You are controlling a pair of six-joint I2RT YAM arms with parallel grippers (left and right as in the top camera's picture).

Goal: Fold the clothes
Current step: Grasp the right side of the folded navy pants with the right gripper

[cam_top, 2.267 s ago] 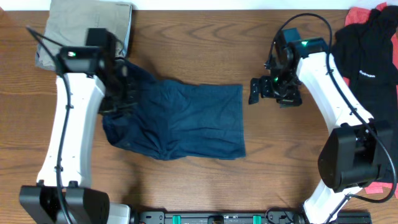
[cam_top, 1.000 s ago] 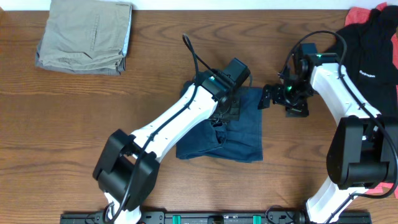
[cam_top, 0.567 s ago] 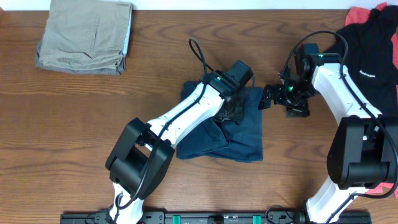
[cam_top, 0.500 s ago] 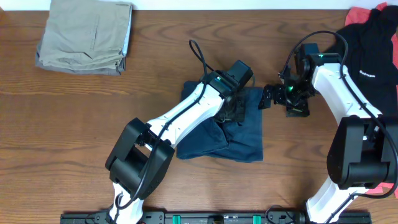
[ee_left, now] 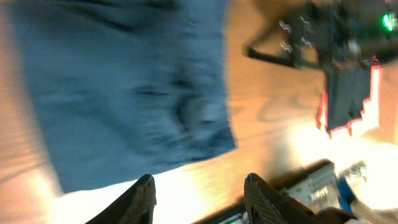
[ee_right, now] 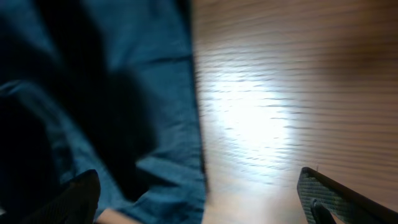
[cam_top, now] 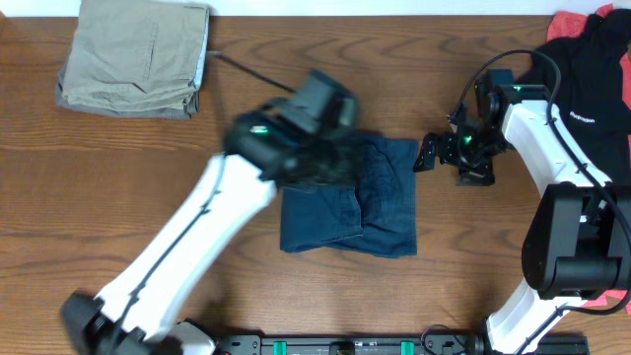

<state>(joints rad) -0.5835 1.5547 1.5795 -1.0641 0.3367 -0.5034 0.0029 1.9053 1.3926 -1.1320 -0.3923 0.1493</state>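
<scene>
One navy garment [cam_top: 385, 212], one khaki pile [cam_top: 133, 54], one black shirt [cam_top: 587, 89]; left claw [ee_left: 202, 199] and right claw [cam_top: 426, 155] both parted, empty.

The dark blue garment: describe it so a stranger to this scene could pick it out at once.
On the wooden table, look near the middle. The dark blue garment lies there, folded over into a rough rectangle. It alone is navy: the trousers at the top-left corner are khaki, and the T-shirt at the right edge is black.
</scene>
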